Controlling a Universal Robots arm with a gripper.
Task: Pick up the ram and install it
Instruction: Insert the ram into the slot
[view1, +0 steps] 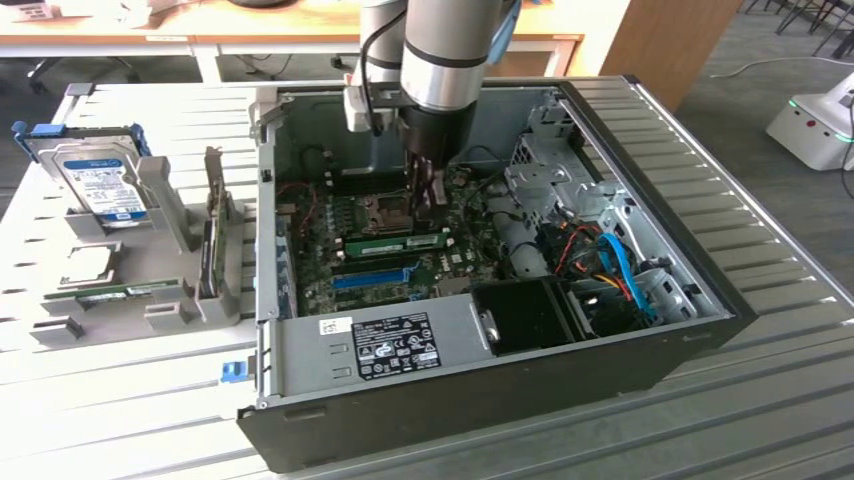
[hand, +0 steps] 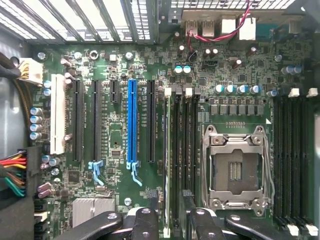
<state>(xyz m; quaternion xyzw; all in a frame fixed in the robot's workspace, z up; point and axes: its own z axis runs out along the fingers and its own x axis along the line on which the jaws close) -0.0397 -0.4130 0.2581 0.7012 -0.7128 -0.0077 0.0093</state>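
Note:
One ram, a thin green stick, stands on edge in a slot of the motherboard inside the open computer case. In the wrist view this ram shows edge-on as a pale line in its slot. My gripper hangs just above its end nearer the CPU socket. There my gripper is open, and its dark fingers stand on either side of the stick's line without touching it. A second green ram stands on edge in the grey fixture, at the exterior view's left.
The black case surrounds the motherboard, with its power supply at the front and cables on the right. A blue slot and the bare CPU socket flank the ram slots. A hard drive stands in the fixture.

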